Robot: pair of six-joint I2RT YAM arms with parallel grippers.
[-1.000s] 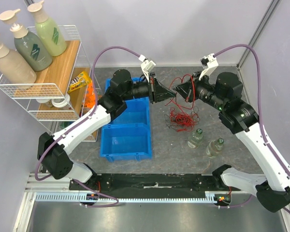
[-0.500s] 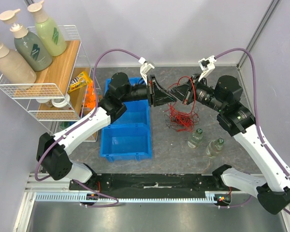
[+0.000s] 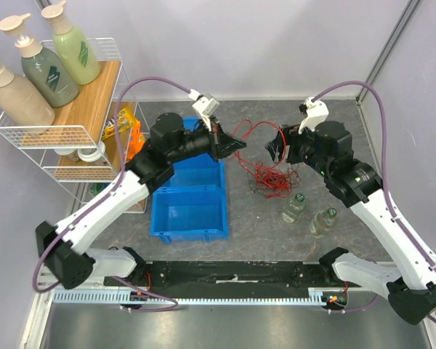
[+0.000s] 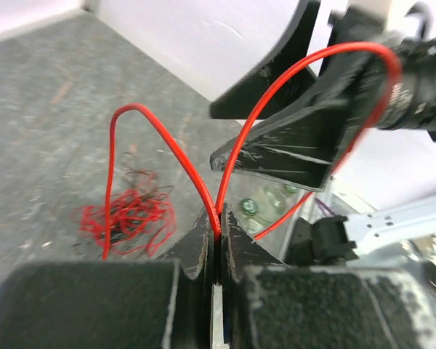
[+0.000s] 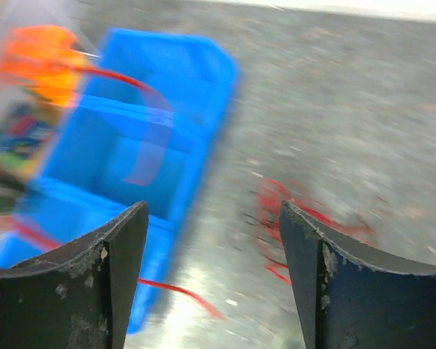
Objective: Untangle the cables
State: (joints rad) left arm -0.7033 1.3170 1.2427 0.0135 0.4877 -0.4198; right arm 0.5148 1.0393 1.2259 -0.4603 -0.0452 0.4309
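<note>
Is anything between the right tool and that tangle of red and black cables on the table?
Nothing visible does. The open right tool hangs just past the tangle of thin red and black cables, with only their own loose strands and bare grey table between. The left tool pinches one red strand.

The cables point(image 3: 270, 178) are mostly red, with thin black strands mixed in the tangle. The surface point(image 3: 261, 225) is mottled grey. The bin point(image 3: 189, 212) is bright blue. The 3 pump bottles point(image 3: 49, 70) are beige, grey-green and pale green. The arm hoses point(image 3: 156, 79) are mauve.
</note>
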